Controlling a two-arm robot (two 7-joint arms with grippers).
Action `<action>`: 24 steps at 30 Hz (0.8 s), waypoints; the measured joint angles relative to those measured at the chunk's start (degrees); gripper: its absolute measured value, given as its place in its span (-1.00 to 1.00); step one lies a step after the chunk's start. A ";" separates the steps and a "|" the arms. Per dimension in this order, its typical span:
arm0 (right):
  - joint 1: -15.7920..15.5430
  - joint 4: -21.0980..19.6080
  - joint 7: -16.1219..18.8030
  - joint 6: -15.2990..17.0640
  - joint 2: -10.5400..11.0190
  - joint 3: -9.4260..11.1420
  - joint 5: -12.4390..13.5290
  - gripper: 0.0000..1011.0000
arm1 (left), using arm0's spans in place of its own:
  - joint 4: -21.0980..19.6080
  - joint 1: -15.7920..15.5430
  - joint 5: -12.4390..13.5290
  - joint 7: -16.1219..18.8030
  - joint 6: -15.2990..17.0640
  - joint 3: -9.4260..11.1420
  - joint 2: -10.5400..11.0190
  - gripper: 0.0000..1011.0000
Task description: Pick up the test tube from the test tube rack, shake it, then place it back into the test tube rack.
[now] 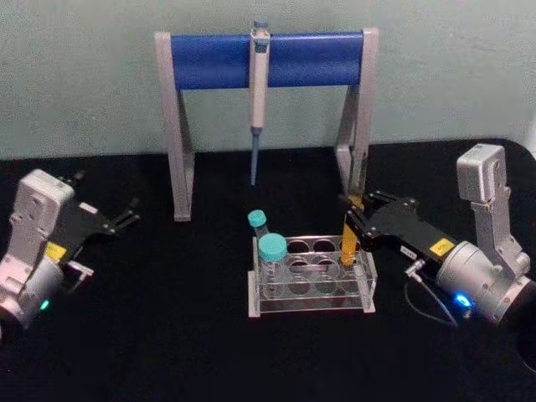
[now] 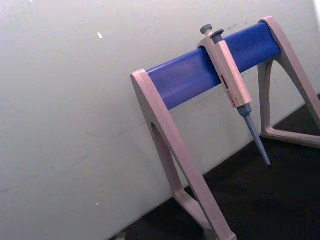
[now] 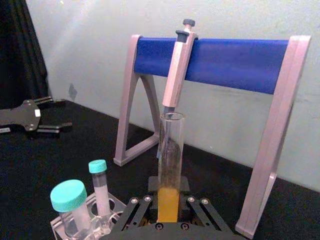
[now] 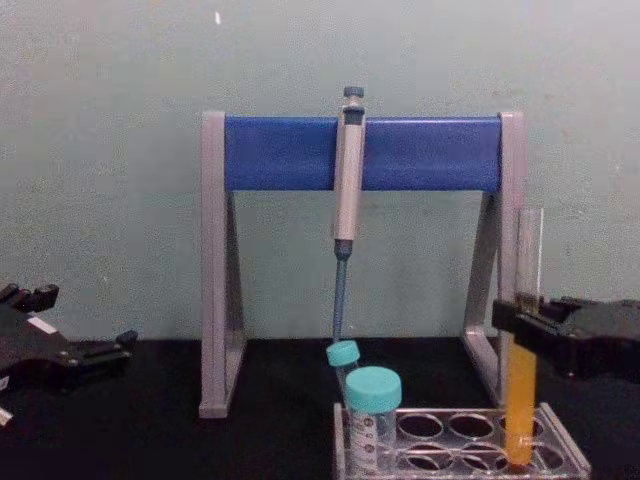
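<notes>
The test tube [image 1: 349,243] is tall clear glass with orange-yellow liquid in its lower half. It stands upright in a back right hole of the clear test tube rack [image 1: 314,300]. My right gripper [image 1: 353,214] reaches in from the right and is shut on the tube just above the rack. In the chest view the tube [image 4: 521,400] has its base inside the rack [image 4: 570,455], with the gripper [image 4: 520,320] clamped at mid-height. The right wrist view shows the tube [image 3: 170,145] rising between that gripper's fingers. My left gripper [image 1: 109,197] rests open at the far left of the table.
Two teal-capped tubes [image 1: 272,248] [image 1: 257,219] stand at the rack's left end. Behind the rack is a grey-and-blue pipette stand [image 1: 310,59] with a pipette [image 1: 258,84] hanging from it, tip pointing down. The black tabletop [image 1: 167,335] runs back to a pale wall.
</notes>
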 joint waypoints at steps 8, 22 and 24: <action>-0.34 0.41 -0.33 0.20 -0.11 0.01 -0.54 -0.55 | 0.00 0.00 0.00 0.00 0.00 0.00 0.00 0.98; -0.77 1.72 -0.56 0.39 -0.81 0.03 -1.13 -0.55 | 0.00 0.00 0.00 0.00 0.00 0.00 0.00 0.98; -0.78 1.91 -0.56 0.39 -0.89 0.01 -1.26 -0.55 | 0.00 0.00 0.00 0.00 0.00 0.00 0.00 0.98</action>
